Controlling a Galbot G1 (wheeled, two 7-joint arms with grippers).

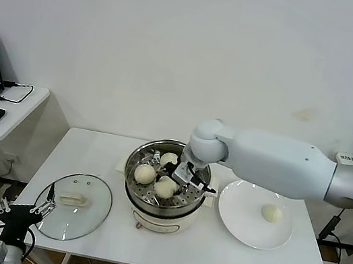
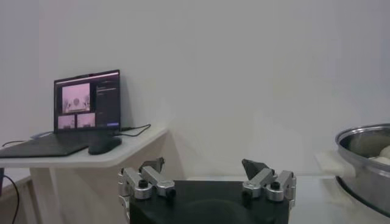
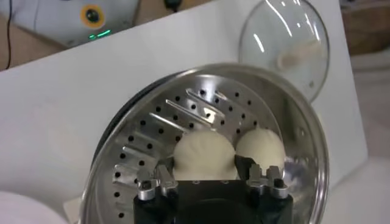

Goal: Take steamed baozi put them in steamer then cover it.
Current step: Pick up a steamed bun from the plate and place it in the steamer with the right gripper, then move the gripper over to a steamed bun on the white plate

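Head view: right gripper reaches inside the steamer, three baozi there; a fourth bun waits on the plate, the cover lies beside the steamer.

Left wrist view: left gripper hangs idle, spread wide, beside the steamer.

Right wrist view: fingers straddle a baozi; release looks underway, grip uncertain. Next: fetch the last bun.

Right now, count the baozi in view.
4: three steamed baozi in the steamer, the last at the right gripper; one on the plate.
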